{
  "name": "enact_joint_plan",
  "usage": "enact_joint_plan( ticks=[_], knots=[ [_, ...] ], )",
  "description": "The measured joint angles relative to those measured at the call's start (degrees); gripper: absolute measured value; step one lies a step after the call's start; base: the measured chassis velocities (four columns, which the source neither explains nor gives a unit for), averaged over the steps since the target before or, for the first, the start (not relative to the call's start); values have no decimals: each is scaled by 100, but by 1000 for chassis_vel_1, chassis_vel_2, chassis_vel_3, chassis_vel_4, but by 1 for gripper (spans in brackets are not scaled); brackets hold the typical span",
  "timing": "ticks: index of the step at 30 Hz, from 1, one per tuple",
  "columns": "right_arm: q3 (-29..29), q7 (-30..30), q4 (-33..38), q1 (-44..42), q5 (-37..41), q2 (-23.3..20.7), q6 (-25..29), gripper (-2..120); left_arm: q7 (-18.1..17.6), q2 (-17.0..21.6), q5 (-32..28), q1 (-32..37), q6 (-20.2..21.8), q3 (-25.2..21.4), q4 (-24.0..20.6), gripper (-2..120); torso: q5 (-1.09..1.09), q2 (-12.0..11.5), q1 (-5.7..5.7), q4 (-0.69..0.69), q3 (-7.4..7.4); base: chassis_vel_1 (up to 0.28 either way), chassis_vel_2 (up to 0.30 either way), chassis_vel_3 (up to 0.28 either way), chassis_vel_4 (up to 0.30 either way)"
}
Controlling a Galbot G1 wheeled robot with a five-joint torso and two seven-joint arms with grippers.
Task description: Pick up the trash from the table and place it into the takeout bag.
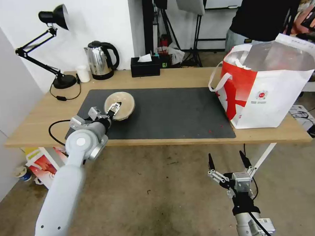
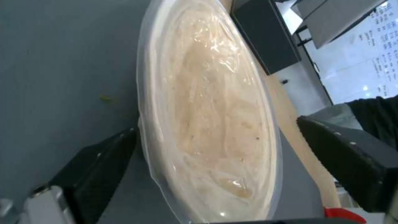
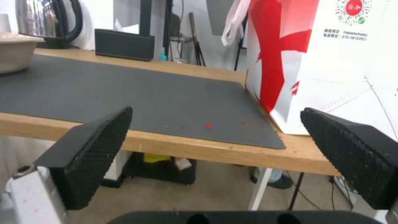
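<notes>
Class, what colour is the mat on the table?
Dark grey mat; the head view shows it best.

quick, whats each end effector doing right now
Left end effector: open, fingers straddling the tan paper bowl rim on the mat.
Right end effector: open, empty, below the table edge.

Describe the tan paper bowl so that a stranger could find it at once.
Look at the light-wood table and its dark grey mat. At the mat's left end sits the tan paper bowl, the left pincer around its rim. It is the mat's one round tan dish.
</notes>
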Motion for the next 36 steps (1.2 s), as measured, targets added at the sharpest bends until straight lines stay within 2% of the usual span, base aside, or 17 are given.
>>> enact_joint_plan(
  ticks=[1,5,6,8,9,11,12,14,17,19,23,36],
  knots=[
    [0,0,0,0,0,0,0,100,0,0,0,0,0,0,0,95,0,0,0,0,0,0,0,0,0],
    [0,0,0,-1,0,0,0,100,65,-67,97,-38,-15,56,82,78,0,-1,-1,0,0,0,0,0,0],
    [0,0,0,-1,0,0,0,100,65,-67,97,-38,-15,56,82,78,0,-1,-1,0,0,0,0,0,0],
    [0,0,0,0,0,0,0,100,69,-101,142,-55,-21,87,98,68,0,-1,-1,0,0,0,0,0,0],
    [0,0,0,0,0,0,0,100,69,-101,142,-55,-21,87,98,68,0,-1,-1,0,0,0,0,0,0],
    [0,0,0,0,0,0,0,100,90,-95,202,-31,-71,111,94,48,-1,-1,-1,0,0,0,0,0,0],
    [0,0,0,0,0,0,0,100,92,-87,207,-28,-84,111,90,42,0,-1,-1,0,0,0,0,0,0],
    [0,0,0,0,0,0,0,100,92,-81,214,-27,-102,110,85,39,0,-1,-1,0,0,0,0,0,0],
    [0,0,0,0,0,0,0,100,92,-82,239,-11,-134,100,33,24,0,-1,-1,0,0,0,0,0,0],
    [0,0,0,0,0,0,0,100,93,-83,252,9,-141,90,10,21,0,-1,-1,0,0,0,0,0,0],
    [0,0,0,0,0,0,0,100,97,-71,314,132,-153,17,-58,3,0,-1,-1,0,0,0,0,0,0],
    [0,0,0,0,0,0,0,100,178,95,314,325,-168,-193,-338,0,-1,0,-1,0,0,0,0,0,0]
  ],
)
